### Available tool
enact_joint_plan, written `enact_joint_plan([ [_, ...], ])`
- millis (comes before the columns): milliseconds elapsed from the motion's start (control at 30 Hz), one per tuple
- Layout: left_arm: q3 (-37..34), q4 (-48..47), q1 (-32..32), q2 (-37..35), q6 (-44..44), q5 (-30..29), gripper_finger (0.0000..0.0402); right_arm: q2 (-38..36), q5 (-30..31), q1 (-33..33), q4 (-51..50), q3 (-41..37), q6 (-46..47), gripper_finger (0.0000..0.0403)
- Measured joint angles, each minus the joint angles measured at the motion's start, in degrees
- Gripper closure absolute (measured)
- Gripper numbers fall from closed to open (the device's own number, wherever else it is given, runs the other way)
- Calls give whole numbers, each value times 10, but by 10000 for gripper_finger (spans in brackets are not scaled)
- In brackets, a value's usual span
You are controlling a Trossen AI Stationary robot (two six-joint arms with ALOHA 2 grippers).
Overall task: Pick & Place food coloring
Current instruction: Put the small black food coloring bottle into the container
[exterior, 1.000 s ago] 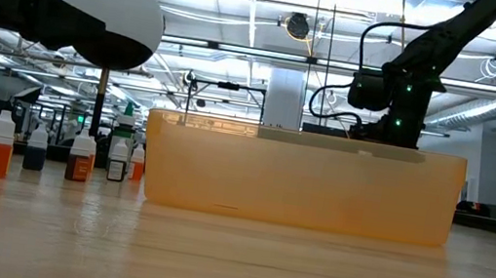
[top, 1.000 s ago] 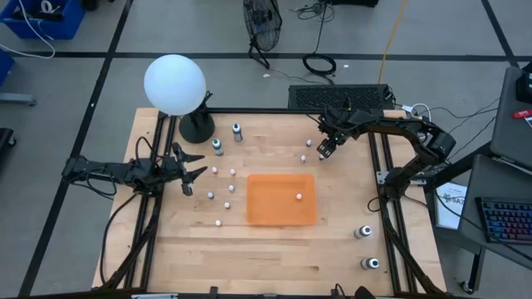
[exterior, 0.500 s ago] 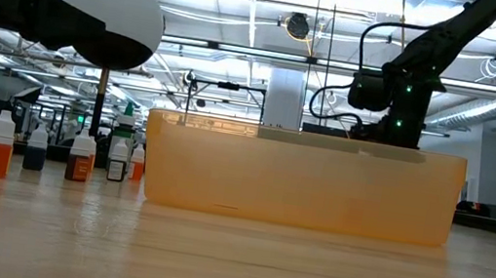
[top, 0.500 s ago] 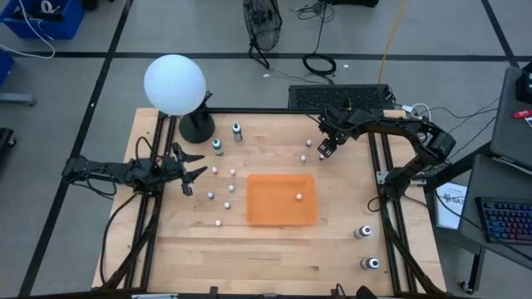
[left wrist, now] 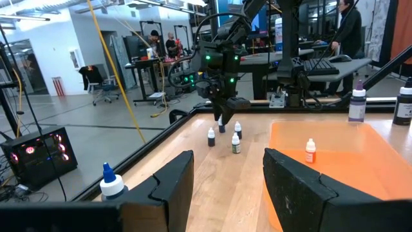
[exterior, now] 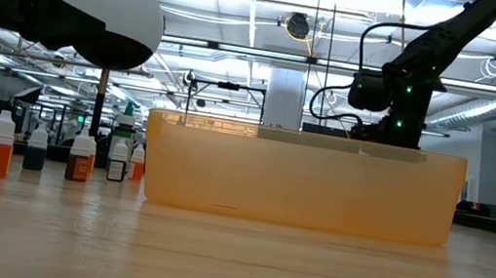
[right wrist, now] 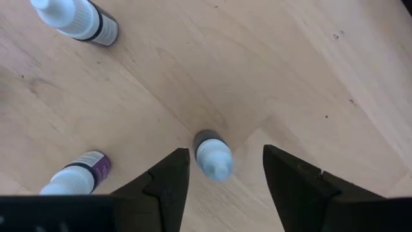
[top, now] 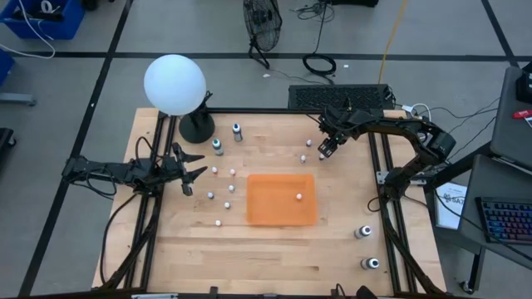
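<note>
White-capped bottle (right wrist: pixel 213 158) stands between your right gripper's (right wrist: pixel 219 169) released jaws; lower straight, center it, then close gently. Left gripper (top: pixel 189 173) waits, jaws released.

The wooden desk (top: pixel 274 249) carries an orange tray (top: pixel 281 199) at centre, small bottles (top: pixel 222 184) toward nine o'clock, and a globe lamp (top: pixel 176 86) at eleven.

Counter (top: pixel 274 249) was pale wood, smooth and matt with visible grain; tray (top: pixel 281 199) translucent orange plastic; bottle (right wrist: pixel 213 156) glossy plastic, white-capped; globe (top: pixel 174 84) matt white.
</note>
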Motion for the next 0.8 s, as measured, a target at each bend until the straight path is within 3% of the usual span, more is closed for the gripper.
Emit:
enact_joint_plan([
  [800, 0, 0, 0, 0, 0, 0, 215, 0, -16, 0, 2, 0, -6, 352],
])
